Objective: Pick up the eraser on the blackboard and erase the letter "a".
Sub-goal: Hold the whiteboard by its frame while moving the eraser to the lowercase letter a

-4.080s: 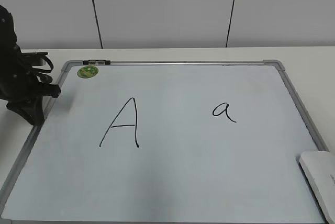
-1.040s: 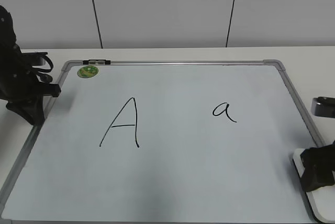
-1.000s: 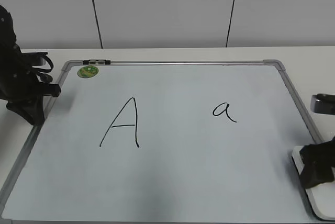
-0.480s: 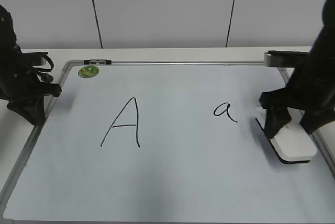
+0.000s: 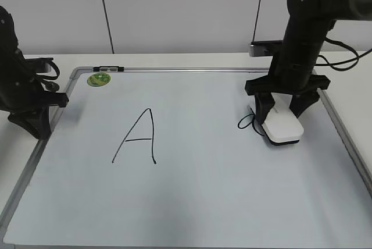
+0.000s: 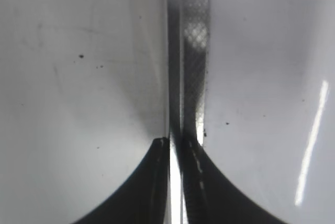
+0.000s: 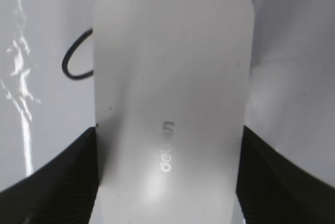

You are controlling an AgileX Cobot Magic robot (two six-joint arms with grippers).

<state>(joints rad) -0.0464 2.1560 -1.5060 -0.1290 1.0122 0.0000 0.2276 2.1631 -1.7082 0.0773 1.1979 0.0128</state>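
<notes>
The eraser (image 5: 282,125) reads as a light, rigid plastic block — smooth and a little glossy on top, so likely slippery under a loose pinch, while its dark underside should drag softly on the board. The long straight sides look like the sensible place to hold it, and that is where the right gripper (image 5: 283,105) has it: in the right wrist view the jaws press against both long flanks of the eraser (image 7: 170,103), clenched on it near the printed end.

It lies flat on the whiteboard (image 5: 192,202), right of centre in the exterior view, covering most of the letter "a" (image 5: 247,123) — only a loop of black stroke shows at its left edge. The right arm comes in from the upper right of the frame, forearm dropping steeply, wrist pointing nearly straight down.

The left gripper (image 6: 172,143) rests at the board's left frame edge, its jaws drawn together with a thin gap between the tips, holding nothing. The large "A" (image 5: 136,137) sits untouched, left of centre.
</notes>
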